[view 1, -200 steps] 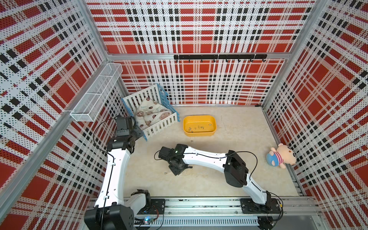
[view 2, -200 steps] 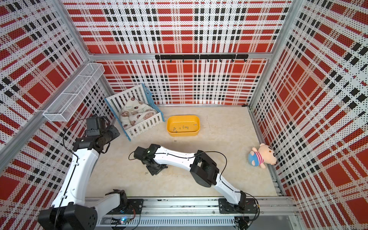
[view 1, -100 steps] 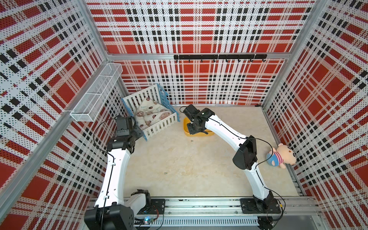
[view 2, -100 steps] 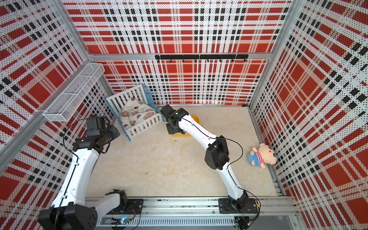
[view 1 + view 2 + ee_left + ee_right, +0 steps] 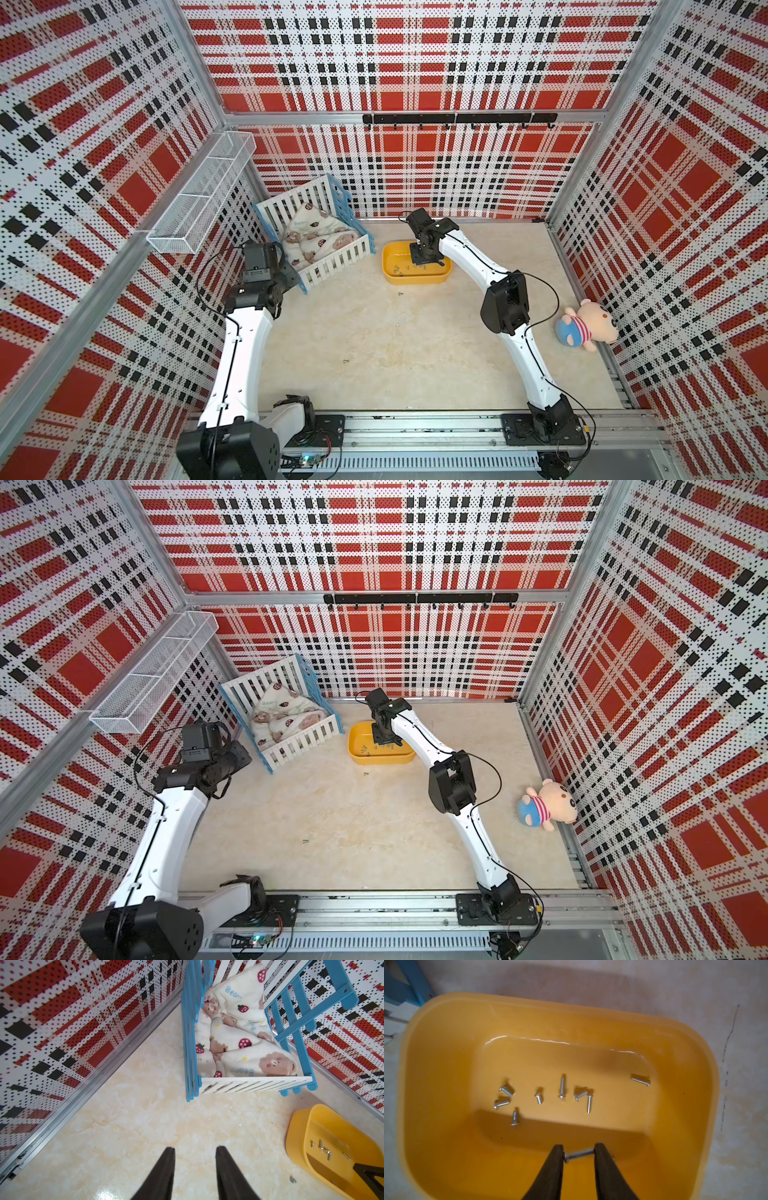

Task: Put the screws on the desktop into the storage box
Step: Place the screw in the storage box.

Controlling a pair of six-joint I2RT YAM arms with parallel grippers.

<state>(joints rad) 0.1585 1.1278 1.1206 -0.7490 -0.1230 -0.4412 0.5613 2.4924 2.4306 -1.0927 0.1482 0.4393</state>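
My right gripper (image 5: 578,1147) hangs over the yellow storage box (image 5: 446,1007), shut on one silver screw (image 5: 578,1155) that spans end to end between its fingertips. Several screws (image 5: 562,1086) lie on the box floor. In both top views the right gripper (image 5: 424,259) is over the box (image 5: 415,279). Two screws lie on the beige desktop (image 5: 395,332): one just in front of the box (image 5: 401,294), one nearer the front (image 5: 345,361). My left gripper (image 5: 194,1149) stands open above bare desktop near the crib, with nothing between its fingers.
A white-and-blue slatted crib (image 5: 332,259) with a folded blanket stands at the back left, close to the box. A plush bear (image 5: 586,326) lies against the right wall. A white wire basket (image 5: 199,199) hangs on the left wall.
My right arm has swung from the middle of the desktop back to above the storage box, carrying the screw. The left arm has not moved.
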